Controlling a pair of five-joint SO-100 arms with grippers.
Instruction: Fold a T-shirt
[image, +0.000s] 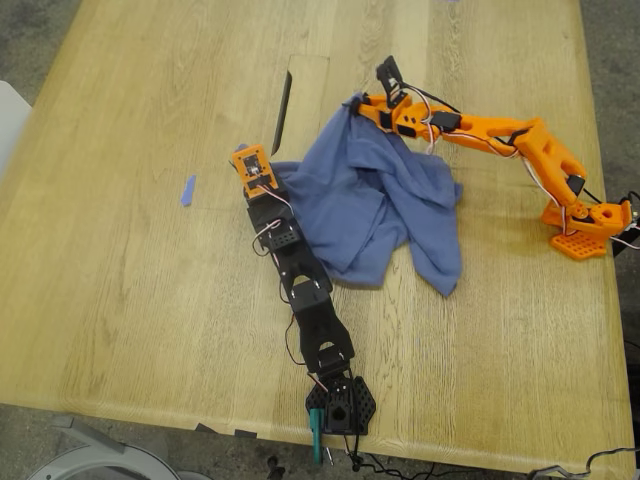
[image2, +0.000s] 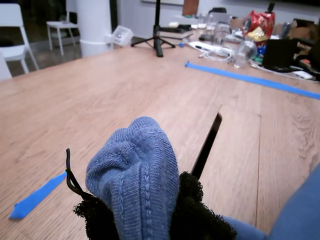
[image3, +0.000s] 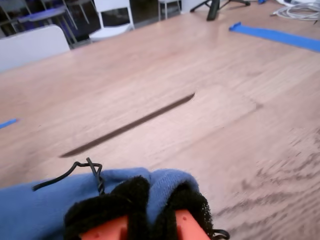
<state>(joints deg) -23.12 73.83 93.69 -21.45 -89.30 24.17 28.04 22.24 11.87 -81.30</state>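
The slate-blue T-shirt (image: 380, 200) lies crumpled in a heap on the wooden table (image: 130, 290), between the two arms. My first gripper (image: 243, 153), on the black arm, is shut on a bunched edge of the T-shirt (image2: 135, 165) at the heap's side toward the exterior view's left. Its black padded fingers (image2: 200, 220) clamp the fold. My second gripper (image: 353, 103), on the orange arm, is shut on another edge of the T-shirt (image3: 45, 200) at the heap's far side, raising it into a peak. No chest print shows.
A dark slot (image: 283, 110) is cut in the table just beyond both grippers. A small piece of blue tape (image: 187, 190) lies toward the exterior view's left of my first gripper. A long blue tape strip (image2: 250, 77), a tripod (image2: 157, 30) and clutter stand far off.
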